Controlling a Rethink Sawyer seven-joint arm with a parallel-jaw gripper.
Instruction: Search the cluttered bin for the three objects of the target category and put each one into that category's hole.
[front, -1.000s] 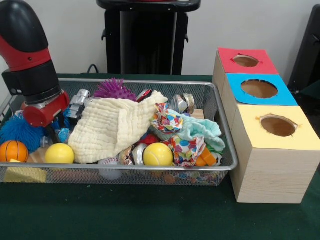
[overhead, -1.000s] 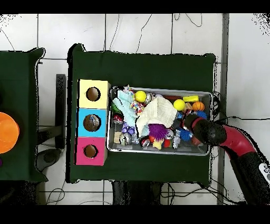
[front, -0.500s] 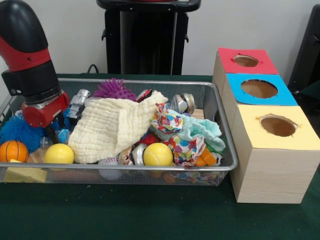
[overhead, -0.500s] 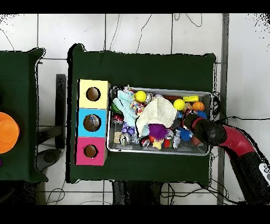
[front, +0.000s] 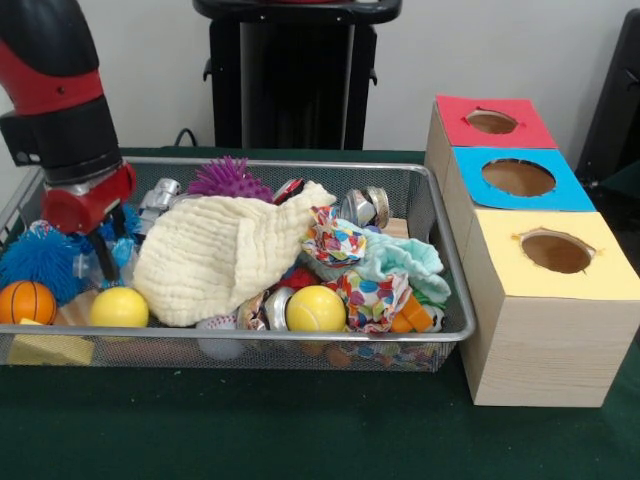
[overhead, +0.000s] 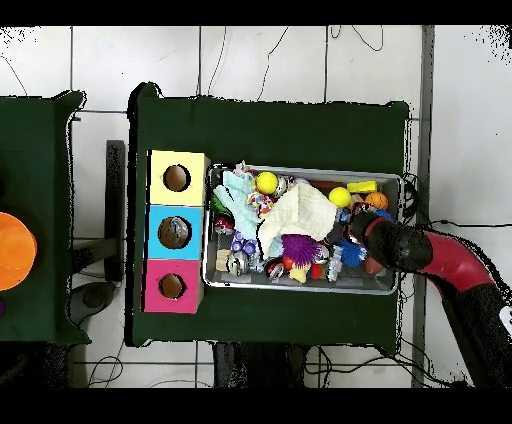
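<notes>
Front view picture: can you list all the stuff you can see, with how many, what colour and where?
Wire bin: 1, silver, on the green table.
Cloth: 1, cream, draped across the bin's middle.
Yellow balls: 2, by the bin's near wall.
Orange ball: 1, near left corner.
Spiky ball: 1, purple, at the far wall.
Fuzzy balls: 2, blue, left end.
Patterned cloth: 1, multicoloured, right half.
Mint cloth: 1, right end.
Boxes with holes: 3, topped yellow, blue, red, right of the bin.
Gripper: 1, dark fingers under a red and black arm, over the left end.
</notes>
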